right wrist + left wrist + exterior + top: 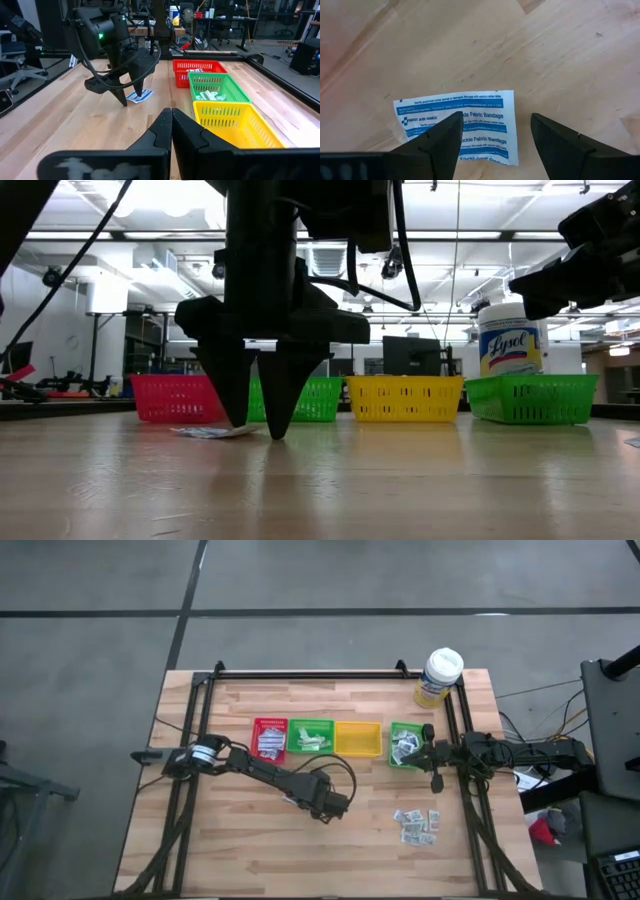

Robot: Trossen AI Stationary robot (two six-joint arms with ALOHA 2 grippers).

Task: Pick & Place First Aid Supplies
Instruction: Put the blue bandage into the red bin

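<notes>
**Tech 1:** Low view first: we see the wooden table [400, 480] running level toward a bright workshop with ceiling lights. Four trays stand in a row on it: red tray [175, 398], green tray [318, 399], yellow tray [405, 397], and a second green tray [532, 398] with the tub [510, 338] behind it.

**Tech 2:** Confirmed. We identify the bandage packet [457, 122] as a flat white paper strip with blue printed bands, lying on the wood in front of the trays. More packets [417, 824] lie scattered near the right front of the table.

**Tech 1:** We note the left gripper [492, 142] pointing down with fingers spread apart, tips at the table, one finger [437, 142] over the packet. Nothing is clamped.

**Tech 2:** We find the right gripper [171, 125] with fingers pressed together, empty, beside the second green tray.
</notes>
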